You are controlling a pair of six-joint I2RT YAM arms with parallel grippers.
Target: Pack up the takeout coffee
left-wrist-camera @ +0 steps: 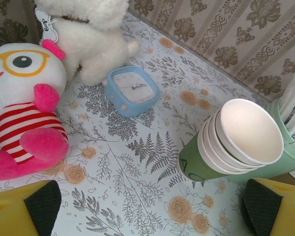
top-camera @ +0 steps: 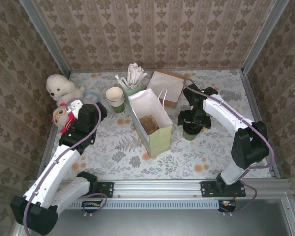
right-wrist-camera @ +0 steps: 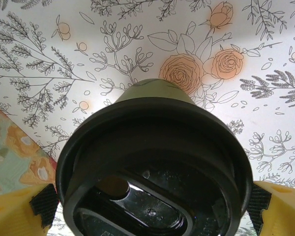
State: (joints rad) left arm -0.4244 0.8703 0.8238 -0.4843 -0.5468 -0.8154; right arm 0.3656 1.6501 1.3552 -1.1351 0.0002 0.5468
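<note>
The takeout coffee (top-camera: 190, 133), a dark-green cup with a black lid (right-wrist-camera: 152, 147), stands upright on the floral table just right of the open paper bag (top-camera: 152, 125). My right gripper (top-camera: 192, 122) hangs over it, open, with its yellow fingers (right-wrist-camera: 12, 209) on either side of the lid and the black pads close to the rim; its own midpoint (right-wrist-camera: 151, 204) lies on the lid. My left gripper (top-camera: 94, 111) is open over bare tablecloth (left-wrist-camera: 150, 206) at the left, holding nothing, with the stack of lidless green cups (left-wrist-camera: 236, 142) to its right.
The stacked cups (top-camera: 116, 98) and a green holder of stirrers (top-camera: 132, 82) stand behind the bag, and a flat brown bag (top-camera: 164, 86) lies at the back. A white plush (top-camera: 61, 87), a pink-striped toy (left-wrist-camera: 24, 113) and a blue clock (left-wrist-camera: 132, 89) crowd the left.
</note>
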